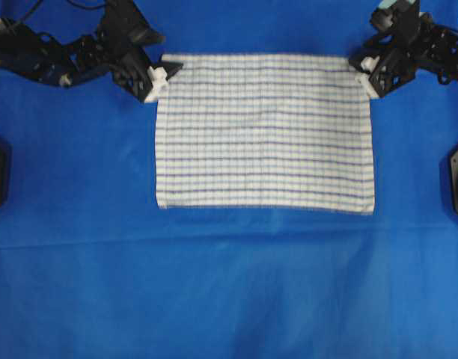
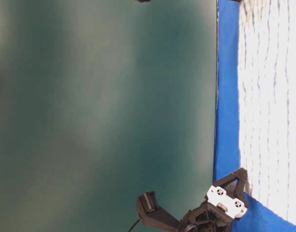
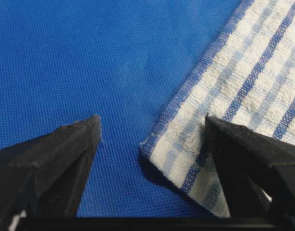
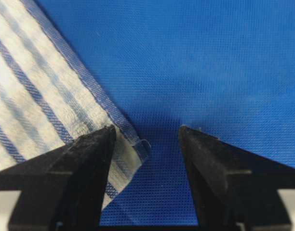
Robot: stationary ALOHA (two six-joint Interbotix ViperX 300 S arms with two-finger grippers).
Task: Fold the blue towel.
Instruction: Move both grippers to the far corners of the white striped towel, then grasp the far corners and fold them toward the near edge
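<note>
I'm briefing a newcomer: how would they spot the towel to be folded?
A big plain blue cloth covers the table. Flat on its upper middle lies the towel, a rectangle. It alone is white, checked with thin blue stripes.

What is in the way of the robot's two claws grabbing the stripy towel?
Nothing visible. The left gripper and right gripper are open, each straddling a far corner of the blue towel, which lies flat on the plain blue cloth with nothing on it.
</note>
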